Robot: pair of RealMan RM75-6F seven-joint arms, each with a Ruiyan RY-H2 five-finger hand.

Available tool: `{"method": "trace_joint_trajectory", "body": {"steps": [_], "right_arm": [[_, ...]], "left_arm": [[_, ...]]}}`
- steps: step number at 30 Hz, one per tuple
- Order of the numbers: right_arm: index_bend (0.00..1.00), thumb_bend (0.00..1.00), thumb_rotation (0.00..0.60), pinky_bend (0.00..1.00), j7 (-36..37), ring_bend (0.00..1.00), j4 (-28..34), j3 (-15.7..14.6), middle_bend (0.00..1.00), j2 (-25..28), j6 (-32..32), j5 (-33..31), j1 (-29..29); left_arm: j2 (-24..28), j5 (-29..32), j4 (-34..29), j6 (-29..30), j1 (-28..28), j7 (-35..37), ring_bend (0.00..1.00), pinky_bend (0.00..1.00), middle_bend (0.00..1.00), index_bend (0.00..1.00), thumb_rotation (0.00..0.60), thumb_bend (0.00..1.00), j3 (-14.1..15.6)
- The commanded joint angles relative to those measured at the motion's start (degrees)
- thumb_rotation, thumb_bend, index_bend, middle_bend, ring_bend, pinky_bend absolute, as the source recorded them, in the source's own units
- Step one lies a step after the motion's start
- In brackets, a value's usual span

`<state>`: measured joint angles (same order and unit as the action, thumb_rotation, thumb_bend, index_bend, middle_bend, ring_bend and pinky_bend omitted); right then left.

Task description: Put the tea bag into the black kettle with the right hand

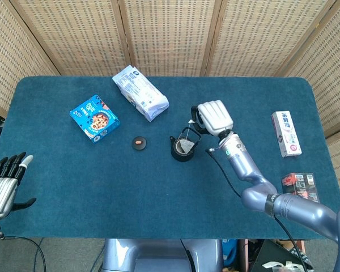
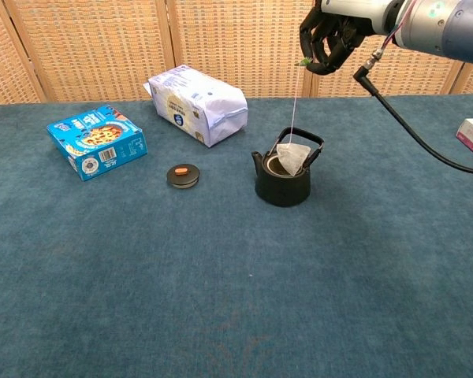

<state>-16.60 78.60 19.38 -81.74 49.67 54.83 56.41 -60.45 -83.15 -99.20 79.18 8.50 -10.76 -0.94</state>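
We judged the bag (image 2: 292, 157) could snag the handle or drape over the rim, since it dangled on its string from our right hand (image 2: 332, 38), fingers pinching the tag, partly inside the open kettle (image 2: 282, 183). The lid (image 2: 183, 175) lay apart on the table (image 2: 221, 299). Our left hand (image 1: 4, 184) rested open, fingers spread, holding nothing.

Kettle (image 2: 282, 183) sits mid-table (image 2: 221, 315), tea bag (image 2: 293, 157) dangling at its mouth under the right hand (image 2: 329, 38). Lid (image 2: 183, 175) just left of it, cookie box (image 2: 96, 141) further left, flour-style bag (image 2: 195, 103) behind them, toothpaste box (image 1: 287, 132) far right.
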Motion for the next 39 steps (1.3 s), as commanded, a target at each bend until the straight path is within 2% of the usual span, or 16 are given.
{"method": "trace_joint_trajectory", "body": {"steps": [1,12,21,28,30,33,35,39], "right_arm": [[0.69,0.71,0.600,0.55,-0.39,0.68,0.44,-0.65,0.75,-0.19,0.70,0.42,-0.38],[0.69,0.71,0.600,0.55,-0.93,0.69,5.95,-6.16,0.75,-0.21,7.50,7.13,-5.57],[0.69,0.71,0.600,0.55,-1.64,0.68,7.06,-9.44,0.74,-1.57,9.96,11.49,-7.96],[0.57,0.71,0.600,0.55,-2.90,0.68,5.91,-10.90,0.73,-3.37,10.45,13.36,-8.72],[0.54,0.68,0.600,0.55,-3.55,0.68,5.70,-11.38,0.72,-3.83,10.54,13.98,-8.85],[0.50,0.57,0.596,0.55,-4.46,0.68,5.31,-11.76,0.72,-4.46,10.35,14.33,-8.95],[0.48,0.46,0.554,0.55,-4.88,0.68,5.19,-11.74,0.71,-4.62,10.26,14.54,-9.02],[0.42,0.34,0.492,0.55,-5.71,0.68,5.32,-11.74,0.71,-4.53,9.68,14.64,-9.20]], "left_arm": [[-0.03,-0.04,0.08,0.02,-0.03,0.04,0.00,0.00,0.00,0.00,0.600,0.07,0.04],[-0.26,-0.46,0.20,-0.34,0.21,0.13,0.00,0.00,0.00,0.00,0.600,0.07,0.18],[-0.21,-0.58,-0.18,-0.34,0.19,-0.37,0.00,0.00,0.00,0.00,0.600,0.07,0.31],[-0.08,-0.56,-0.31,-0.19,0.07,-0.54,0.00,0.00,0.00,0.00,0.600,0.07,0.36],[-0.07,-0.52,-0.28,-0.26,0.07,-0.58,0.00,0.00,0.00,0.00,0.600,0.07,0.40],[-0.05,-0.52,-0.26,-0.26,0.08,-0.52,0.00,0.00,0.00,0.00,0.600,0.07,0.37],[-0.04,-0.44,-0.19,-0.27,0.06,-0.50,0.00,0.00,0.00,0.00,0.600,0.07,0.37],[-0.06,-0.40,-0.13,-0.21,0.05,-0.43,0.00,0.00,0.00,0.00,0.600,0.07,0.31]]}}
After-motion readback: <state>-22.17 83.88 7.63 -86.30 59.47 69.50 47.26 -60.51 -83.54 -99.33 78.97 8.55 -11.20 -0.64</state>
